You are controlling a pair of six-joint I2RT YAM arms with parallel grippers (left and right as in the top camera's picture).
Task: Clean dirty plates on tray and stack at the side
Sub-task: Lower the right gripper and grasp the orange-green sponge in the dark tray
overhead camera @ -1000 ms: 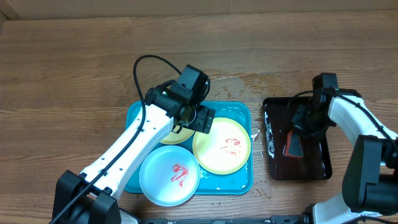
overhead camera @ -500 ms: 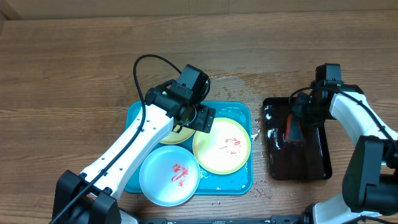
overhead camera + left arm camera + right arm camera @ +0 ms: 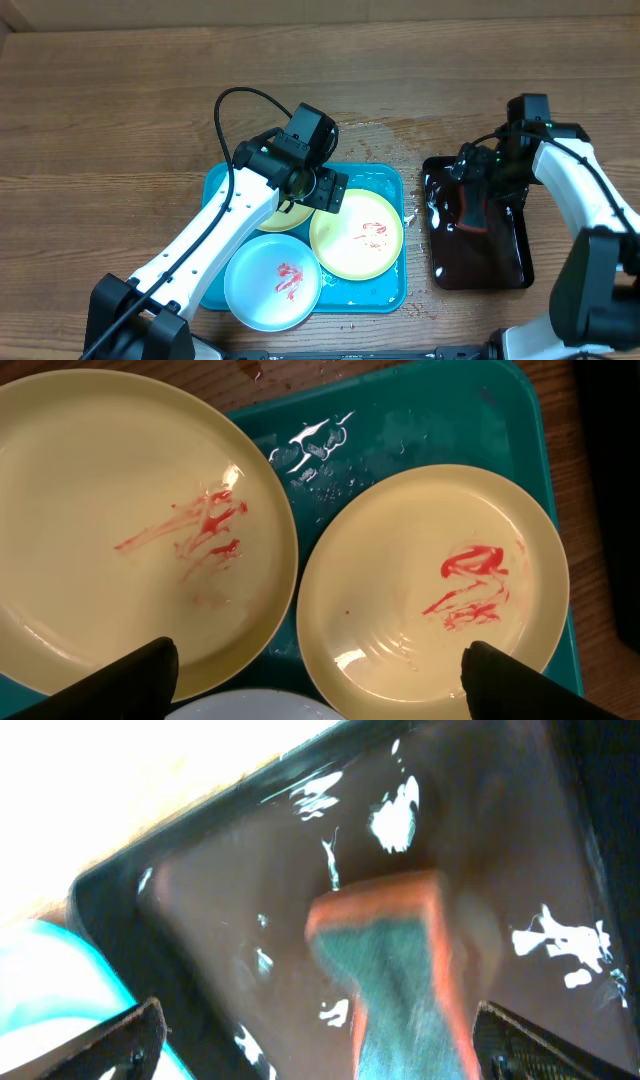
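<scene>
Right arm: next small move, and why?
Probably lower the right gripper and close on the sponge. Its jaws stand wide open above the sponge, which lies ungripped in the wet dark tray, and the plates show red smears that need wiping.

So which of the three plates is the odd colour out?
The pale blue plate, at the front left of the tray, nearest the robot. The other two, back left and right, are yellow. All three carry red smears.
</scene>
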